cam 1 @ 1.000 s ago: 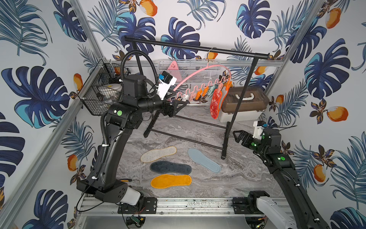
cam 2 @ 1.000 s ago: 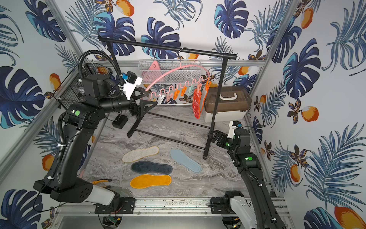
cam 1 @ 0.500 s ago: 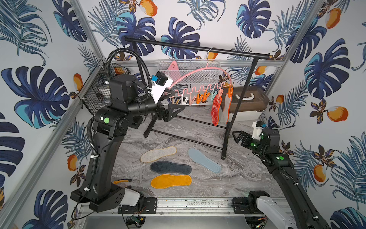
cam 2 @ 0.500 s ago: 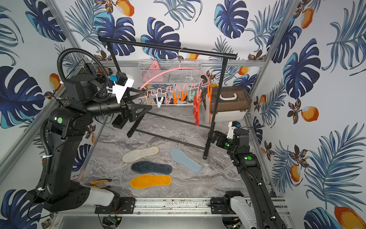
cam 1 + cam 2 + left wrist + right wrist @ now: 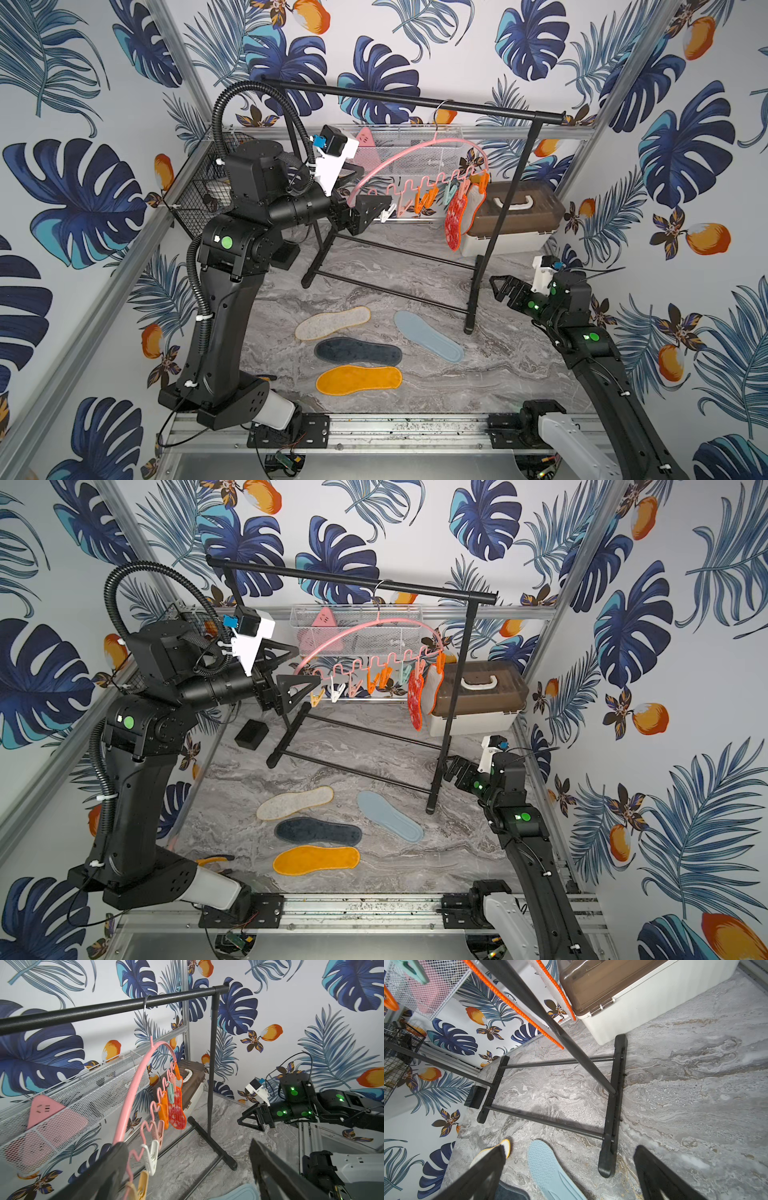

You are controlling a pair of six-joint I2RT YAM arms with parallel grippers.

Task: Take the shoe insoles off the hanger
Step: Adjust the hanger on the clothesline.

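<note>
While two red insoles [image 5: 454, 218] hang clipped at the hanger's [image 5: 390, 621] right end, mid-frame, your left gripper [image 5: 307, 663] and right gripper [image 5: 494, 287] gape empty; grip low on one and pull straight down gently.

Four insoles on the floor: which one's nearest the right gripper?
The light blue-grey insole: it lies on the side of the right gripper, by the black rail's foot; the rest lie farther off.

Robot lab cell, alu rail [image 5: 415, 432], leaf-wallpaper walls [image 5: 83, 124]
</note>
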